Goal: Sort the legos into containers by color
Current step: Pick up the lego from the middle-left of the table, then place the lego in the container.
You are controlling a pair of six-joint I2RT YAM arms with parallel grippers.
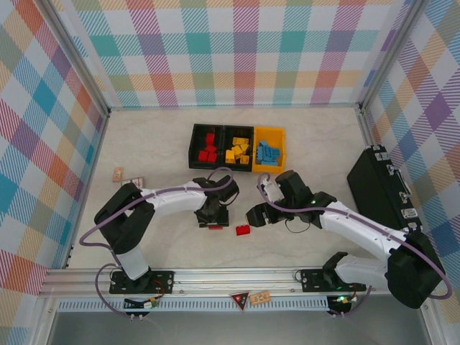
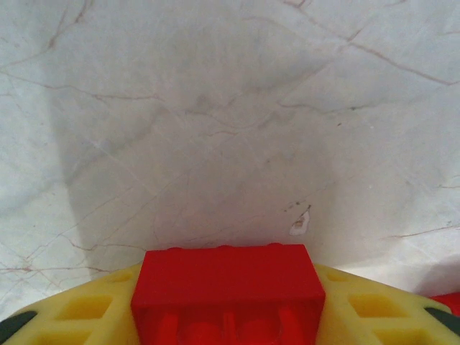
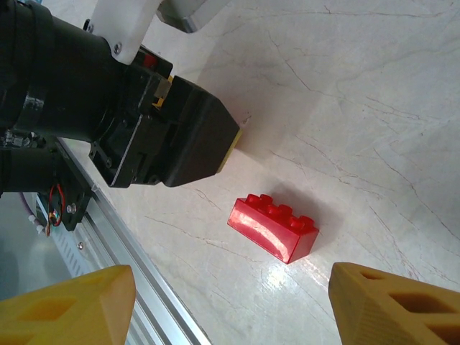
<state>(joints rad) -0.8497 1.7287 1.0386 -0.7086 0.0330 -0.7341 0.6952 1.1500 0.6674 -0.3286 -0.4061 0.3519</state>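
A row of three containers stands at the back of the table: a black bin (image 1: pixel 195 144) with red legos (image 1: pixel 208 149), a black bin (image 1: pixel 226 140) with yellow ones (image 1: pixel 238 149), and a yellow bin (image 1: pixel 281 147) with blue ones (image 1: pixel 267 152). My left gripper (image 1: pixel 214 220) (image 2: pixel 228 284) points down near the table, its yellow fingers (image 2: pixel 86 309) shut on a red lego (image 2: pixel 228 291) (image 1: pixel 215 227). Another red lego (image 1: pixel 243 230) (image 3: pixel 273 228) lies on the table just right of it. My right gripper (image 1: pixel 253 215) (image 3: pixel 233 305) hangs open over that brick, fingers (image 3: pixel 68 305) well apart and not touching it.
A large black case (image 1: pixel 381 188) lies at the right edge. Two small cards (image 1: pixel 118 174) lie at the left. The aluminium rail (image 1: pixel 230 277) runs along the front edge. The left arm's black wrist (image 3: pixel 144 122) sits close beside the loose red brick.
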